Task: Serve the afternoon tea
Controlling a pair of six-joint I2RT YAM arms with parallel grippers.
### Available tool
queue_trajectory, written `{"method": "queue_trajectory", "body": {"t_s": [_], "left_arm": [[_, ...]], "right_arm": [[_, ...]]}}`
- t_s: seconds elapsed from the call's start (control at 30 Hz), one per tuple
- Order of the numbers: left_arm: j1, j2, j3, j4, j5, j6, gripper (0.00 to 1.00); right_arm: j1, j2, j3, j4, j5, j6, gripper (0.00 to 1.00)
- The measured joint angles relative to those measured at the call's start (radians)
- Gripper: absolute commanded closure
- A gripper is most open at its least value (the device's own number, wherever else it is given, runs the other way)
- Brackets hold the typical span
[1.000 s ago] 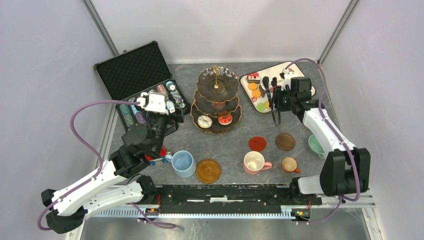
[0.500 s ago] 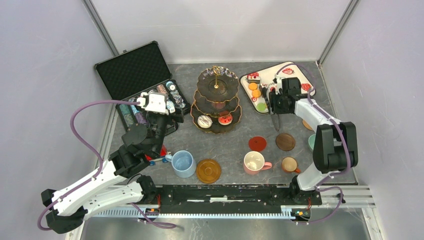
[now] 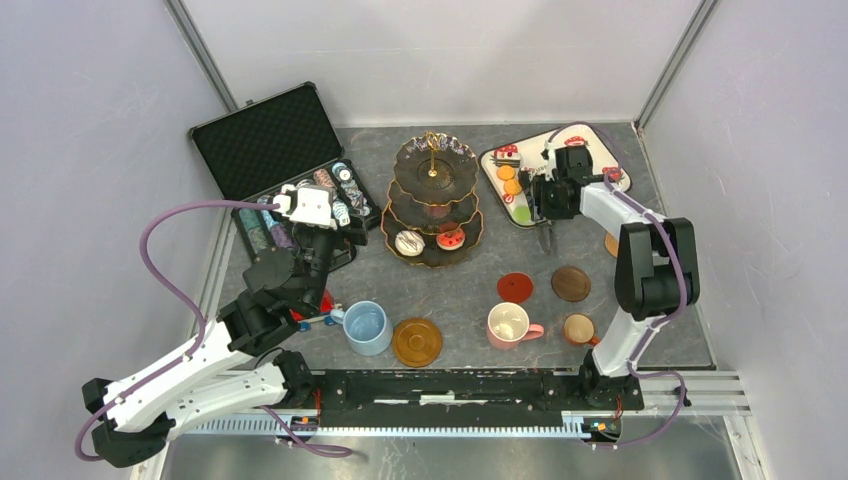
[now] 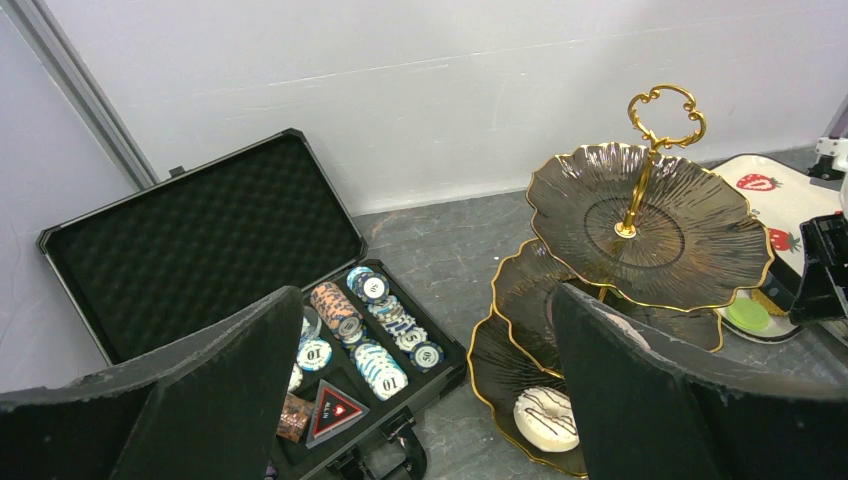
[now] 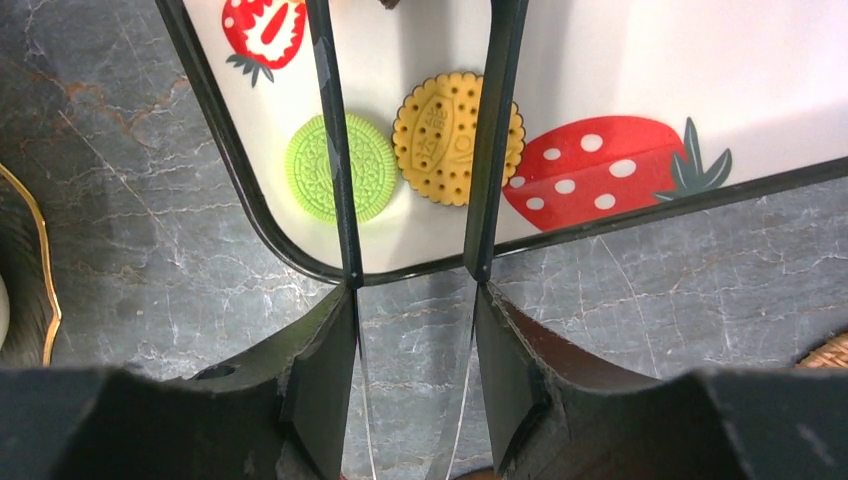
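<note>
From above, the right gripper hangs at the lower edge of the strawberry tray, upper right, far nearer the treats than the left gripper. Left wrist view: jaws wide and empty, tiered stand at right. Right wrist view: blades parted, gripping a pair of tongs, with the yellow biscuit lying between them.
</note>
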Motion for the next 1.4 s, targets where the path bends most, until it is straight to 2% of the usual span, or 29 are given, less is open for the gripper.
{"method": "queue_trajectory", "body": {"t_s": [0.37,0.7,0.83,0.93,1.1,1.4], "left_arm": [[0.0,0.0,0.0,0.0,0.0,0.0,0.0],[0.0,0.005,0.0,0.0,0.0,0.0,0.0],[0.0,0.009,0.0,0.0,0.0,0.0,0.0],[0.0,0.01,0.0,0.0,0.0,0.0,0.0],[0.0,0.01,0.0,0.0,0.0,0.0,0.0],[0.0,0.007,0.0,0.0,0.0,0.0,0.0]], "right_arm": [[0.022,0.126,0.137,-0.033,0.045,0.019,0.53],[0.025,0.155,0.164,-0.045,0.1,0.024,0.82],[0.024,0.15,0.163,-0.044,0.111,0.014,0.9],[0.021,0.101,0.121,-0.033,0.113,0.005,0.94],[-0.007,-0.066,0.031,-0.023,0.076,-0.018,0.97],[-0.055,-0.335,-0.153,0.039,-0.076,-0.027,1.0]]}}
